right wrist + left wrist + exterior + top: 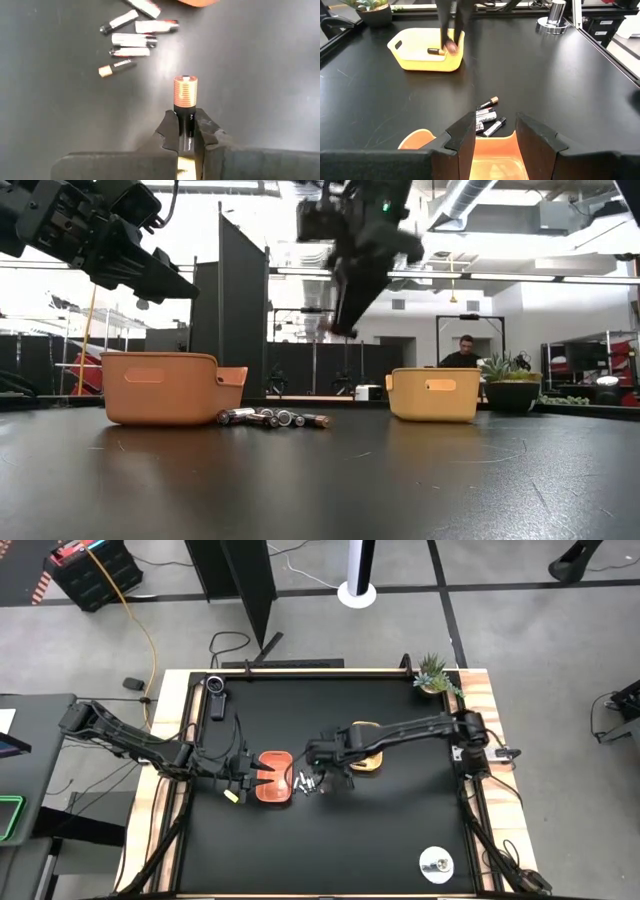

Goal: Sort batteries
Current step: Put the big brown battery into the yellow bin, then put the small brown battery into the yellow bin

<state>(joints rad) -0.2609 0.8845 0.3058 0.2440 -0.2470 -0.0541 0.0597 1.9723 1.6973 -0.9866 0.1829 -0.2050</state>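
A copper-topped battery (185, 95) is pinched between the narrow fingers of the right gripper (322, 780), raised above the table just beside the orange tray (274, 778). It is best carried level to the matching tray and released low. Loose batteries (304, 782) lie against that tray. The left gripper (494, 137) is held over the tray, fingers wide.

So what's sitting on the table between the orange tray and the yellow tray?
In the low view, only the pile of batteries beside the orange tray; bare table up to the yellow tray.
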